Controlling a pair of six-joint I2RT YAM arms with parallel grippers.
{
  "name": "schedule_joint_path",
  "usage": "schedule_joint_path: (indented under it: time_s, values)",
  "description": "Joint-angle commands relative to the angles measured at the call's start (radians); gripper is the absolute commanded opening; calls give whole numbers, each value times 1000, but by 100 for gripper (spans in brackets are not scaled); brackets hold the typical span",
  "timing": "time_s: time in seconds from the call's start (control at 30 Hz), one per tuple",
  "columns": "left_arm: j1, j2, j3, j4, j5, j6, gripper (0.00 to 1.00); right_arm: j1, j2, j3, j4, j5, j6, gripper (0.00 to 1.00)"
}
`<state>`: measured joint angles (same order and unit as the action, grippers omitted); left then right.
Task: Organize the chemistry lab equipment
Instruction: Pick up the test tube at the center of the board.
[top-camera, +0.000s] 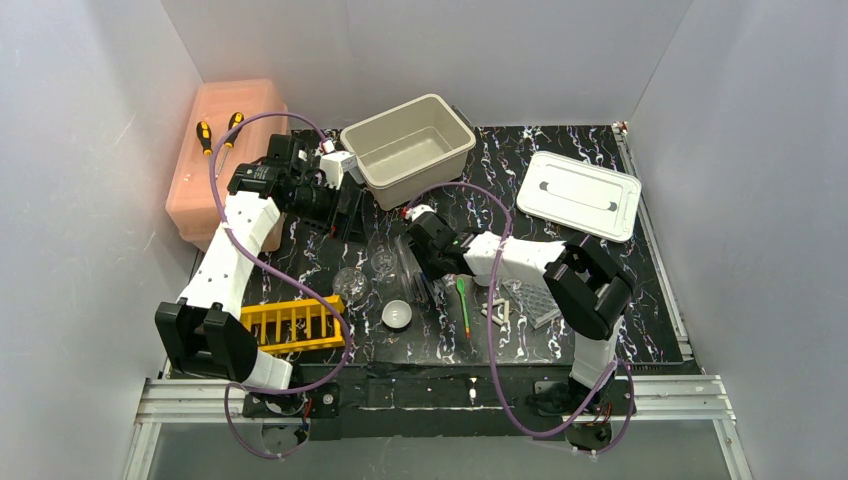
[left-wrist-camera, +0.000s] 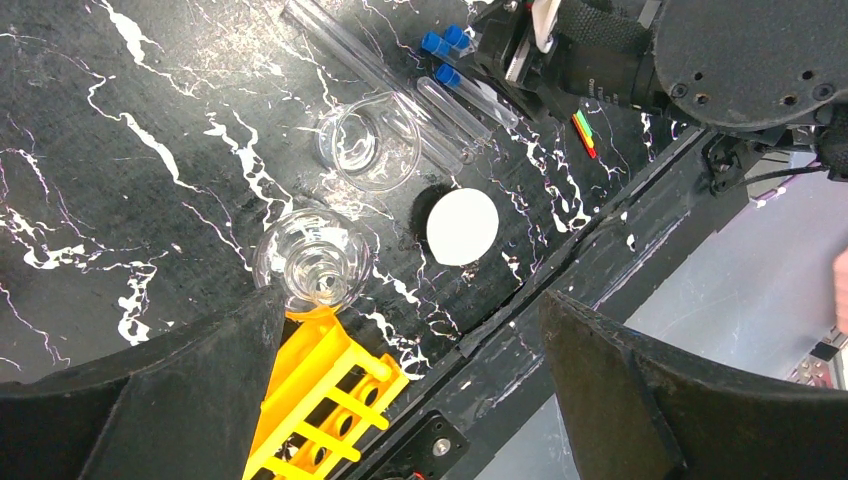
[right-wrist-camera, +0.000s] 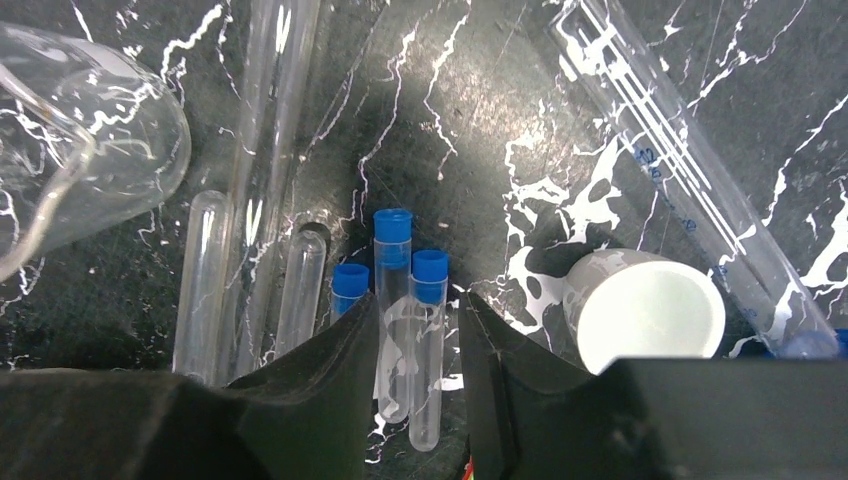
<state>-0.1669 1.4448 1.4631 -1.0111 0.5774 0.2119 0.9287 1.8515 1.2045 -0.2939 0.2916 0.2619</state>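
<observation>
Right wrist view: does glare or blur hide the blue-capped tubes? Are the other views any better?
Right wrist: sharp; the blue-capped tubes read clearly, though light glares off the glossy table and streaks the long glass tube. Left wrist: also sharp, with bright reflections in the flask. Top external: evenly lit, softer, and the flask is faint against the marbled table.

Left arm (top-camera: 235, 260) is stretched fwd from its base, wrist bent over so the left gripper (left-wrist-camera: 410, 400) looks down at a clear slant, jaws spread wide. Right arm (top-camera: 540, 265) is folded hard at the elbow, forearm reaching across to its left toward the middle. The right gripper (right-wrist-camera: 415, 330) sits down low, pointing down, jaws only partly apart w/ a narrow gap btw the two black fingers (right-wrist-camera: 300, 400).
</observation>
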Motion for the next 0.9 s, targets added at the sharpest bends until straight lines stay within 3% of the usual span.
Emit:
schedule_joint_path:
  time_s: [0.0,0.2,0.47,0.87]
  values:
    - [2,-41,0,-34,23,17,98,-8,-38,60,-5,5,-26,44]
    - [1,-44,-8,-38,22,31,98,-18,-51,66,0,0,-31,48]
    - [2,-46,-19,-38,20,32,98,-33,-13,51,5,-18,-13,40]
    - [1,-49,-28,-35,15,39,98,-33,28,29,30,-46,0,38]
